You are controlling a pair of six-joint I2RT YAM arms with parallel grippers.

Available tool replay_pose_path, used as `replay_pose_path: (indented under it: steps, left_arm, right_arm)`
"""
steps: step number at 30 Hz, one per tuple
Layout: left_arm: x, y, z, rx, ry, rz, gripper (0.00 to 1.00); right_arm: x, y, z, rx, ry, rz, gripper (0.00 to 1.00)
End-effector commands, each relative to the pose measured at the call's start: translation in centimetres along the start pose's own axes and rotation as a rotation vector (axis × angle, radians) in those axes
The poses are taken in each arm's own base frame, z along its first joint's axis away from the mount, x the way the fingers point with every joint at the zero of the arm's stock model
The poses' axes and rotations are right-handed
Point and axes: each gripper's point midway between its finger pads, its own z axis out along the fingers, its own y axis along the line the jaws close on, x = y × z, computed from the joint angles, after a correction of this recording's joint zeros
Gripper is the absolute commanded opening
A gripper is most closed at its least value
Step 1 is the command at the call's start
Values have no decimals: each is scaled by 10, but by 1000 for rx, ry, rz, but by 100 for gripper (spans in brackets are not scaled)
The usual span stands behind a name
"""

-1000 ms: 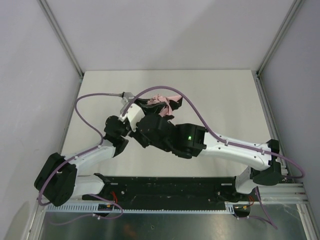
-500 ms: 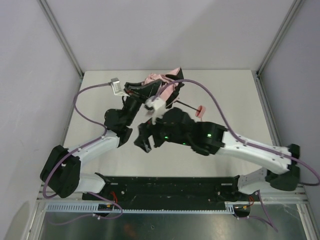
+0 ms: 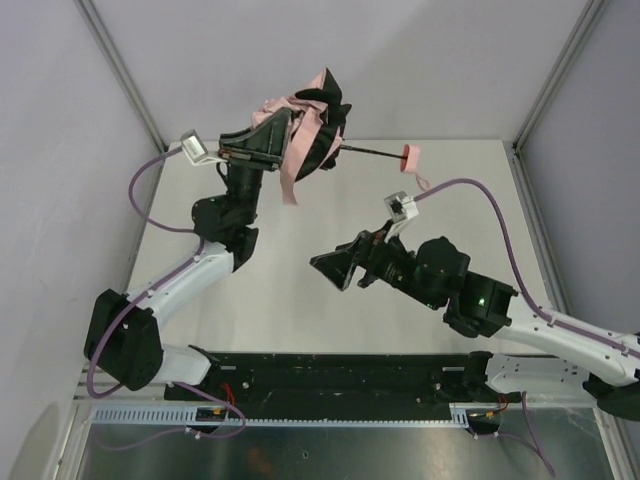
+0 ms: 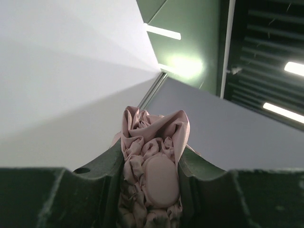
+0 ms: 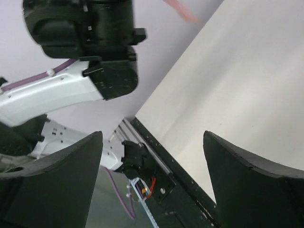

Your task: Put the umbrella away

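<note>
The umbrella [image 3: 287,106], a bunched pale pink canopy, is held high above the far left of the table. My left gripper [image 3: 282,109] is shut on its fabric. A thin black shaft [image 3: 370,151] runs right from it to a small pink handle [image 3: 408,153], and a pink strap [image 3: 288,182] dangles below. In the left wrist view, crumpled pink umbrella [image 4: 153,161] fabric and a smooth oval part fill the gap of my left gripper [image 4: 152,178]. My right gripper [image 3: 334,268] hangs open and empty over mid-table, apart from the umbrella. In its own view the right gripper [image 5: 152,164] stands wide.
White table [image 3: 440,200] is boxed in by grey walls with aluminium posts [image 3: 120,70] at the back corners. A black rail [image 3: 330,370] runs along the near edge. Purple cables [image 3: 150,190] loop off both arms. The left arm [image 5: 80,90] shows in the right wrist view.
My right gripper opened, let go of the umbrella and drew back to the right. My left arm rose and swung back, carrying the umbrella upward with shaft and handle now sticking out right.
</note>
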Motion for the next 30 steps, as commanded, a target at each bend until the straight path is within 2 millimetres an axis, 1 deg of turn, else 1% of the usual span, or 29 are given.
replay_pose_path:
  steps: [1, 2, 4, 5, 7, 8, 9, 10, 11, 12, 14, 17, 19, 21, 23, 24, 25, 26, 28, 29, 30]
  left_arm:
    - [-100, -101, 2, 360, -341, -156, 0]
    - [-102, -102, 3, 366, -343, -178, 0]
    - [-106, -103, 2, 374, -343, -208, 0]
    - [-107, -103, 1, 375, -342, -215, 0]
    - [-109, -103, -1, 377, -337, -222, 0]
    - [-110, -103, -3, 379, -336, -225, 0]
    - [-111, -104, -4, 380, -336, -223, 0]
    - [-113, -103, -4, 381, -335, -223, 0]
    - [-114, -103, -5, 382, -333, -224, 0]
    - [-115, -103, -6, 384, -331, -226, 0]
    - [-114, -101, -8, 384, -318, -240, 0]
    - [-110, -98, -11, 382, -295, -253, 0]
    - [-107, -95, -13, 376, -282, -258, 0]
    - [-104, -93, -14, 371, -269, -273, 0]
    - [-101, -91, -15, 369, -256, -277, 0]
    - [-99, -91, -16, 369, -249, -277, 0]
    - [-98, -90, -16, 368, -244, -277, 0]
    - [-96, -90, -16, 367, -239, -277, 0]
    - [-93, -87, -17, 361, -230, -286, 0]
    - [-91, -86, -17, 358, -227, -289, 0]
    - [-89, -85, -17, 357, -224, -292, 0]
  right_arm:
    - [-55, 9, -15, -114, -285, 177, 89]
    - [-62, -3, -21, -68, -325, 184, 89]
    - [-82, -43, -37, 82, -407, 184, 86]
    - [-88, -67, -44, 175, -424, 180, 79]
    - [-100, -115, -57, 356, -428, 153, 52]
    - [-101, -136, -61, 424, -412, 136, 41]
    - [-101, -155, -63, 478, -388, 115, 34]
    - [-99, -171, -62, 508, -348, 85, 25]
    - [-97, -185, -62, 529, -310, 62, 14]
    - [-98, -198, -63, 546, -283, 34, 7]
    - [-105, -216, -67, 576, -259, -48, 2]
    - [-125, -231, -73, 606, -251, -176, 0]
    - [-144, -232, -75, 617, -268, -268, 0]
    - [-161, -232, -72, 629, -280, -349, 0]
    - [-174, -230, -66, 640, -278, -398, 0]
    - [-181, -224, -61, 631, -281, -412, 0]
    - [-183, -215, -52, 605, -279, -421, 0]
    - [-184, -201, -42, 575, -280, -432, 0]
    - [-179, -165, -13, 503, -272, -455, 0]
    - [-173, -142, 5, 440, -265, -449, 0]
    - [-162, -116, 23, 361, -250, -441, 0]
